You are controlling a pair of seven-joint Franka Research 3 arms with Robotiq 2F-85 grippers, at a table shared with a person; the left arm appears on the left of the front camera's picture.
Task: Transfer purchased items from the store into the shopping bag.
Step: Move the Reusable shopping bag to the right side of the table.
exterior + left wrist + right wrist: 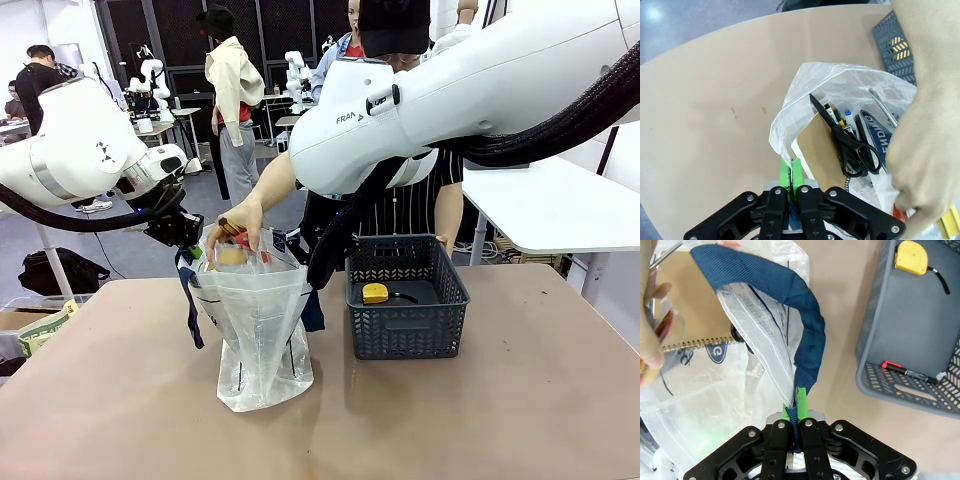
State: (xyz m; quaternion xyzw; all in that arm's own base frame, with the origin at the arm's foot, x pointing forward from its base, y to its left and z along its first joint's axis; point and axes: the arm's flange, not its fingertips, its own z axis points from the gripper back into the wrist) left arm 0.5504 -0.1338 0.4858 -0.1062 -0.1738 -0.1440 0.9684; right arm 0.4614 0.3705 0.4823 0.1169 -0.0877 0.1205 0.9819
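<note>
The shopping bag (pixel 255 335) stands open on the table, translucent white with navy handles. My left gripper (pixel 790 167) is shut on the bag's rim (pixel 782 125), and it also appears at the bag's left edge (pixel 183 232). My right gripper (pixel 796 401) is shut on a navy handle (pixel 807 325). A person's hand (pixel 238 220) reaches into the bag's mouth with a small red-marked item. Inside lie black scissors (pixel 852 145) and a brown spiral notebook (pixel 821 150). The store basket (pixel 405 330) holds a yellow tape measure (pixel 911 257) and a red-and-black pen (pixel 907 371).
The basket stands just right of the bag on the tan table (pixel 500 420). My right arm (pixel 450 100) crosses high over the basket. The person stands behind the table's far edge. A white table (pixel 560 205) is at the right rear.
</note>
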